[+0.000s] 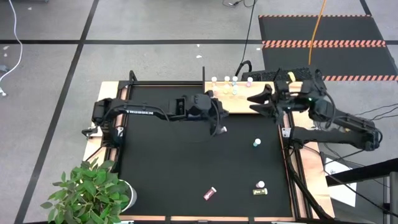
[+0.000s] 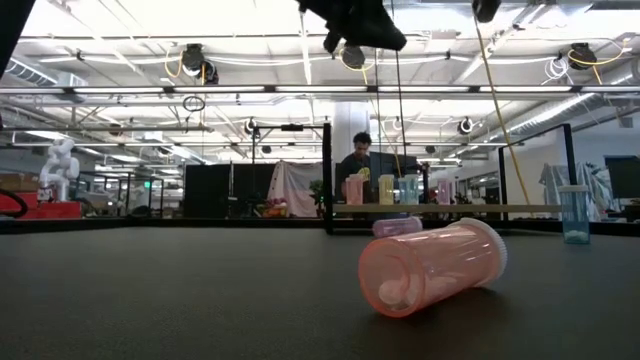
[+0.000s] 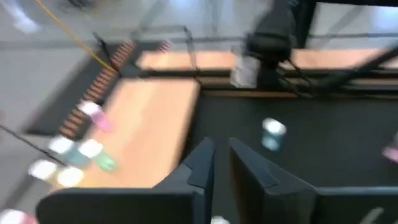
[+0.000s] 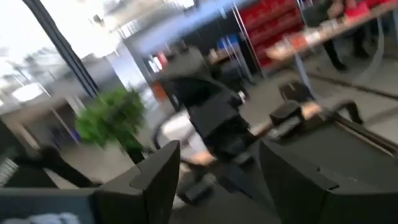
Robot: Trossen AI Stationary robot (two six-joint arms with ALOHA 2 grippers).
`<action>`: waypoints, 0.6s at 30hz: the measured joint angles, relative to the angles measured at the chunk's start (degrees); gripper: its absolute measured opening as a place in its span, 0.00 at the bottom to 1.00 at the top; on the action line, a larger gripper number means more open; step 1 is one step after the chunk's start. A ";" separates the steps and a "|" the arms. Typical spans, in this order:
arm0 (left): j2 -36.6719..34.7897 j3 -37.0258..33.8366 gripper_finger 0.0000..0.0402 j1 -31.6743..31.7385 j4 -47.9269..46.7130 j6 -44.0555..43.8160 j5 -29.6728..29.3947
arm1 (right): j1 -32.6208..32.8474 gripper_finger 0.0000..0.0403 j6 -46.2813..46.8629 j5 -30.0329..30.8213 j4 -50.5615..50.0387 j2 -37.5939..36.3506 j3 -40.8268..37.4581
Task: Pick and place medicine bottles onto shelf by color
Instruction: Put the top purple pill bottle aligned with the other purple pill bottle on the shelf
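High view: left gripper (image 1: pixel 219 127) at mat centre, fingers nearly together, empty; right gripper (image 1: pixel 256 102) spread, at shelf (image 1: pixel 249 93) edge; bottles (image 1: pixel 225 81) at 12 o'clock on shelf; teal bottle (image 1: pixel 256 143) at 3 o'clock.
Low view: pink bottle (image 2: pixel 432 266) lying on mat (image 2: pixel 150 300)

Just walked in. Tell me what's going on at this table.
Two robot arms are sorting small medicine bottles onto a light wooden shelf at the far edge of the black mat. Several bottles already stand on it. The left claw hangs over the middle of the mat with its fingers nearly together, apparently holding nothing. The right claw is open beside the shelf. Still loose on the mat: a teal bottle, a pink one on its side, and two more near the front right corner.
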 joint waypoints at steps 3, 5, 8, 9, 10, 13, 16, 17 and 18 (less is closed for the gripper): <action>0.17 -0.23 0.09 0.09 -6.29 -4.67 2.26 | 0.02 0.53 -3.18 1.31 -7.30 3.38 4.71; 1.08 -1.23 0.11 0.07 -10.68 -8.21 2.37 | 0.02 0.53 -4.02 2.73 -9.66 4.94 6.06; 3.90 -3.34 0.20 0.12 -11.71 -10.86 2.34 | 0.00 0.53 -4.91 2.82 -10.65 6.86 6.34; 4.98 -3.86 0.25 0.18 -11.33 -11.88 2.29 | 0.00 0.53 -4.95 2.80 -10.67 7.52 6.25; 6.11 -4.08 0.30 0.33 -9.73 -12.94 2.29 | 0.02 0.53 -4.88 2.70 -10.65 8.10 6.25; 9.15 -4.19 0.45 0.72 -7.10 -15.75 2.26 | 0.12 0.53 -4.52 2.52 -11.20 9.61 6.14; 12.44 -4.23 0.56 1.09 -4.21 -16.11 2.26 | 0.45 0.53 -3.93 2.45 -11.46 10.23 6.10; 13.35 -4.26 0.58 1.14 -3.83 -15.81 2.24 | 0.50 0.53 -3.91 2.38 -11.34 10.25 6.10; 14.08 -4.26 0.60 1.18 -3.06 -15.41 2.24 | 0.55 0.53 -3.69 2.36 -11.50 10.20 6.10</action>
